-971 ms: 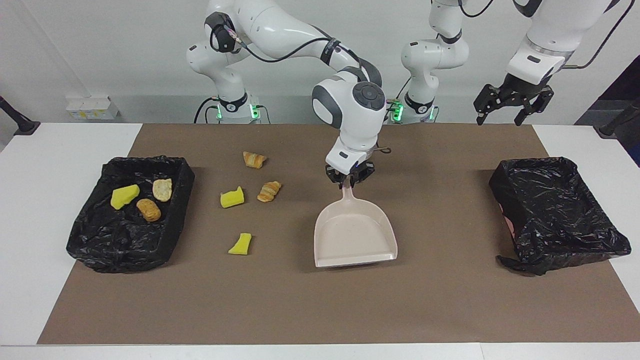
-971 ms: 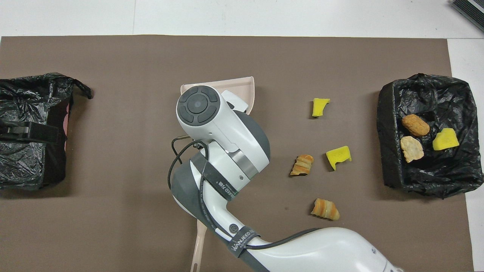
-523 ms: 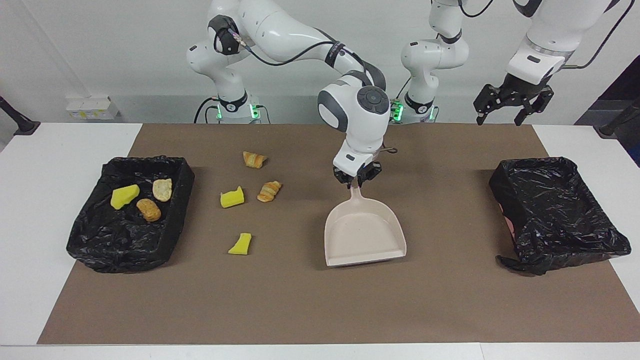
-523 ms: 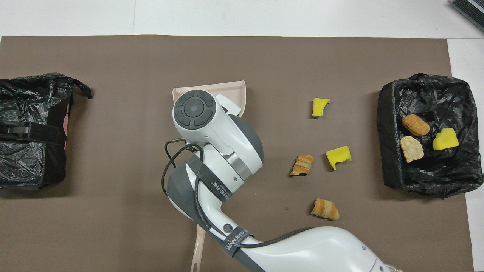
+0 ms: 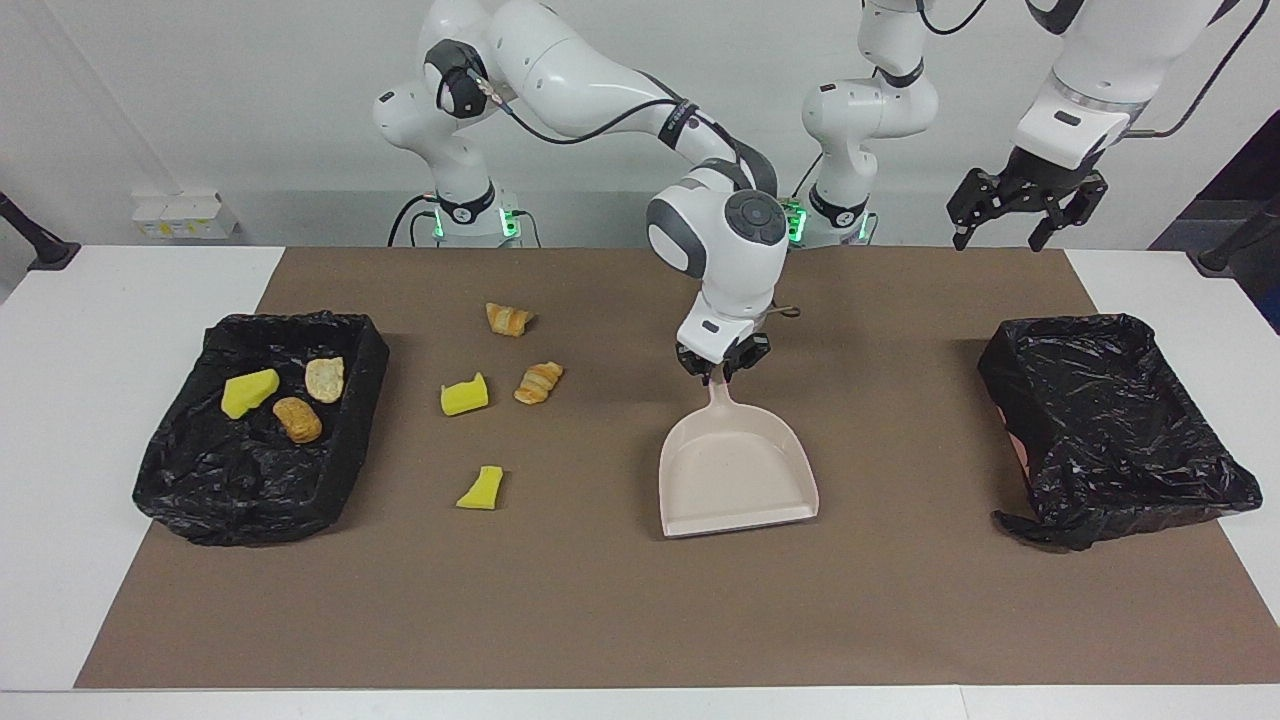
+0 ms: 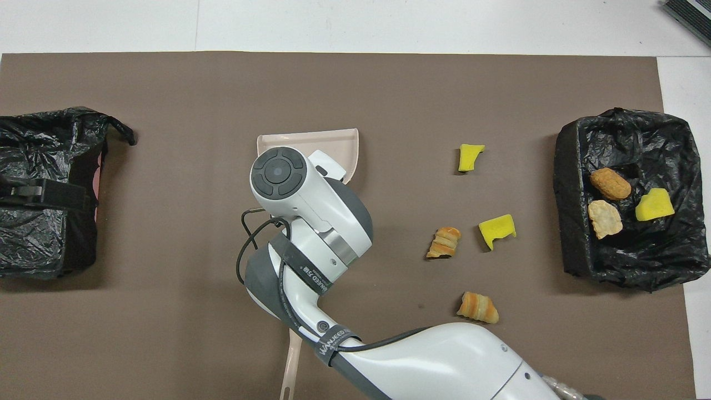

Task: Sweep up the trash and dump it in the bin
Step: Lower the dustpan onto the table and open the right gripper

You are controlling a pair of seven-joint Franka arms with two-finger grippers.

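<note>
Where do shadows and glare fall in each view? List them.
Facing view: the dustpan throws only a thin soft shadow at its lip; the bin liners glint in small highlights; a darker patch lies beside the filled bin. Overhead view: soft shadows edge both bins, and the right arm hides most of the dustpan.

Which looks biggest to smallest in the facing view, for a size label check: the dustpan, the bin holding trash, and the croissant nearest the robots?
1. Bin holding trash, at the right arm's end of the table: largest.
2. Dustpan: clearly smaller than the bin.
3. Croissant nearest the robots: by far the smallest.
</note>
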